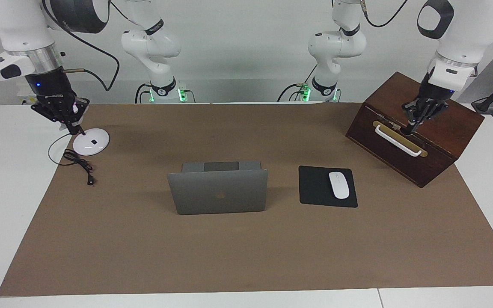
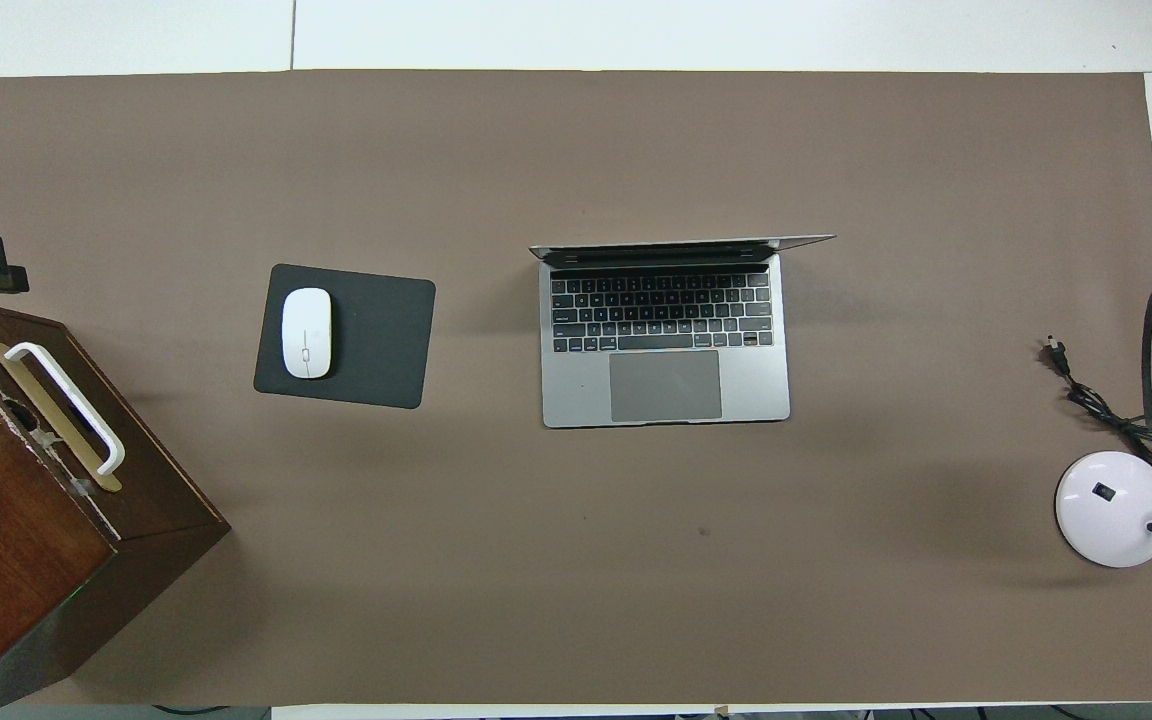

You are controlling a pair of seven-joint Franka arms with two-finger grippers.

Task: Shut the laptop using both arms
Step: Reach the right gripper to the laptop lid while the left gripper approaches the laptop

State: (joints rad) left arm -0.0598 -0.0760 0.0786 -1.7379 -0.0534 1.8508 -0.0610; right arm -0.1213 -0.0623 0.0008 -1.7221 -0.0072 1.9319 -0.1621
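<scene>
The silver-grey laptop (image 1: 218, 190) stands open in the middle of the brown mat, its lid upright with the logo side turned away from the robots. Its keyboard and trackpad show in the overhead view (image 2: 666, 340). My right gripper (image 1: 75, 126) hangs shut and empty well beyond the white round lamp base (image 1: 91, 141), at the right arm's end of the table. My left gripper (image 1: 411, 127) hangs shut and empty in front of the wooden box (image 1: 417, 145), by its white handle. Both grippers are well apart from the laptop.
A black mouse pad (image 1: 315, 188) with a white mouse (image 1: 339, 185) lies beside the laptop, toward the left arm's end. A black cable (image 1: 79, 164) lies by the lamp base. The wooden box sits at the mat's corner by the left arm.
</scene>
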